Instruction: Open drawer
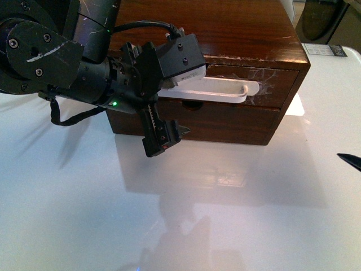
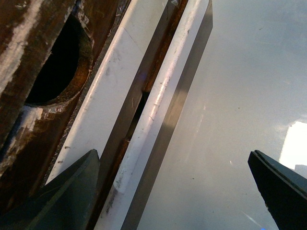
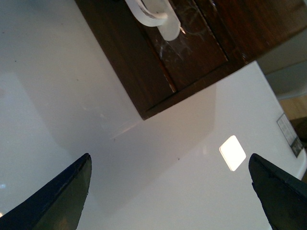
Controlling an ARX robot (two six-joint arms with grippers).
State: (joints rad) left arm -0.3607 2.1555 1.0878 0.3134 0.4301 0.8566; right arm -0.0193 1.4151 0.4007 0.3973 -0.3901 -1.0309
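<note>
The dark brown wooden box (image 1: 225, 28) stands at the back of the white table. Its upper drawer (image 1: 273, 84) carries a wide white bar handle (image 1: 225, 90) and looks flush with the box. A half-round notch (image 1: 192, 105) shows just under the handle. My left gripper (image 1: 169, 132) is open at the handle's left part. In the left wrist view the handle (image 2: 158, 96) runs between the open fingers (image 2: 72, 191), close to that one, with the notch (image 2: 53, 72) beside it. My right gripper (image 3: 169, 155) is open and empty over the table, apart from the box; the handle's end (image 3: 165, 26) shows far off.
The plain lower drawer front (image 1: 237, 121) sits under the handled one. The glossy white table (image 1: 225, 214) spreads in front of the box. A dark rounded object (image 1: 321, 22) stands beyond the table's back right corner. My right finger's tip (image 1: 350, 160) shows at the right edge.
</note>
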